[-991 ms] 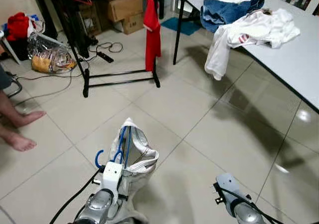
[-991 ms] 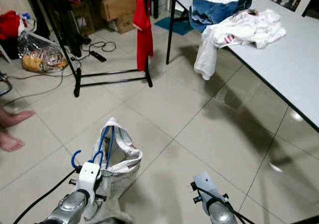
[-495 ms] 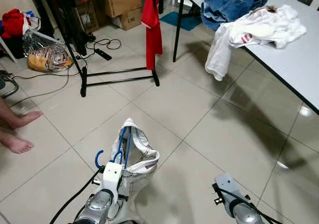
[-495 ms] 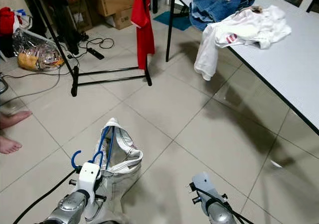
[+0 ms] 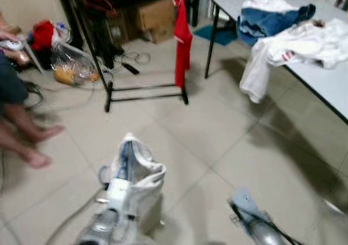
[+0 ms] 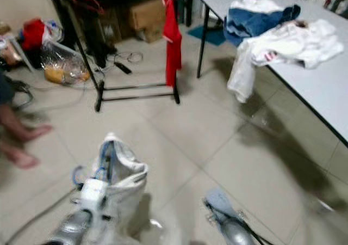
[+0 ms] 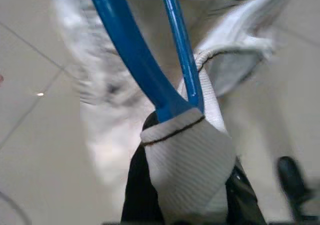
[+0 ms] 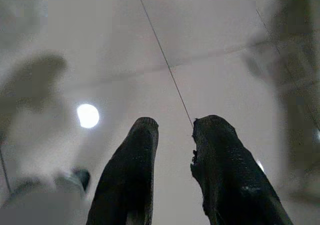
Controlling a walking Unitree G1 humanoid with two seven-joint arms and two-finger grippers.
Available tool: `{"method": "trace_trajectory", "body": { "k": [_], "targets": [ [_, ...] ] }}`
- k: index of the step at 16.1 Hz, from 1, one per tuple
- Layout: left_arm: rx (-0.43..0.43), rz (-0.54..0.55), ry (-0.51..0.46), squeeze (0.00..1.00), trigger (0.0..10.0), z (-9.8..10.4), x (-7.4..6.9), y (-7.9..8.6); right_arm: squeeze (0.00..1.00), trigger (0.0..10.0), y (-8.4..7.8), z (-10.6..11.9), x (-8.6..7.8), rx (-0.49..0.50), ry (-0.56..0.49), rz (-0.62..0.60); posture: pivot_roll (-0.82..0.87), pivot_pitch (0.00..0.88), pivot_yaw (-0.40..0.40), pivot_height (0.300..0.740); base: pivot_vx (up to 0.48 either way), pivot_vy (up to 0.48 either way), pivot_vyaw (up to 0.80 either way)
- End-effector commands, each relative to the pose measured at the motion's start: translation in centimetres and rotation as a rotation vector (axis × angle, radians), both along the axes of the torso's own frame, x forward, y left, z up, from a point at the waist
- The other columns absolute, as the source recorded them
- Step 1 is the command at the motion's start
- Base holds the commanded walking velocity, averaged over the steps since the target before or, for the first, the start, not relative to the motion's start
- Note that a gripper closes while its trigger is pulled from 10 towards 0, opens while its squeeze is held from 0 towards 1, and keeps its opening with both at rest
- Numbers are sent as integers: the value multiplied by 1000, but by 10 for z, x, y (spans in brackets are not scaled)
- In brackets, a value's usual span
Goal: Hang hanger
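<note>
Low at the robot's left, the left gripper [image 7: 192, 195] is clamped on a blue hanger [image 7: 145, 60] carrying a white garment [image 5: 142, 171]. Right gripper [image 8: 175, 135], fingers slightly parted, holds nothing above tiled floor [image 5: 217, 130]. Clothes rack [image 5: 144, 90] stands ahead.

blue hanger [image 7: 135, 55], white garment [image 5: 142, 171], red shirt [image 5: 182, 32]

Silver arms [image 5: 106, 228], black end effector fingers [image 8: 127, 177]
</note>
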State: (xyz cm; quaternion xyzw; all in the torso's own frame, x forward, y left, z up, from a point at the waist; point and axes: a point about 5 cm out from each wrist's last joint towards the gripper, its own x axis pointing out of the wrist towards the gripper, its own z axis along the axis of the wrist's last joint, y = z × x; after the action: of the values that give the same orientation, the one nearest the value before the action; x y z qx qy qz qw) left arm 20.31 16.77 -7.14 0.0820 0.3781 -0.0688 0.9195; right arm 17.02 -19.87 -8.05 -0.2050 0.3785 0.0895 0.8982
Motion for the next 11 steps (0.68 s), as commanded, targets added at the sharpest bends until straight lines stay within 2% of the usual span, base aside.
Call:
{"method": "trace_trajectory", "body": {
  "k": [1,11],
  "targets": [
    [25,-1,-32,0,10000,5,6,8,0,10000,5,4,10,16,-32,1,-7,0,23,740,386,0,0],
    [29,-4,-32,0,10000,5,6,10,0,10000,8,6,13,22,-46,12,-5,0,27,740,381,0,0]
  ]
}}
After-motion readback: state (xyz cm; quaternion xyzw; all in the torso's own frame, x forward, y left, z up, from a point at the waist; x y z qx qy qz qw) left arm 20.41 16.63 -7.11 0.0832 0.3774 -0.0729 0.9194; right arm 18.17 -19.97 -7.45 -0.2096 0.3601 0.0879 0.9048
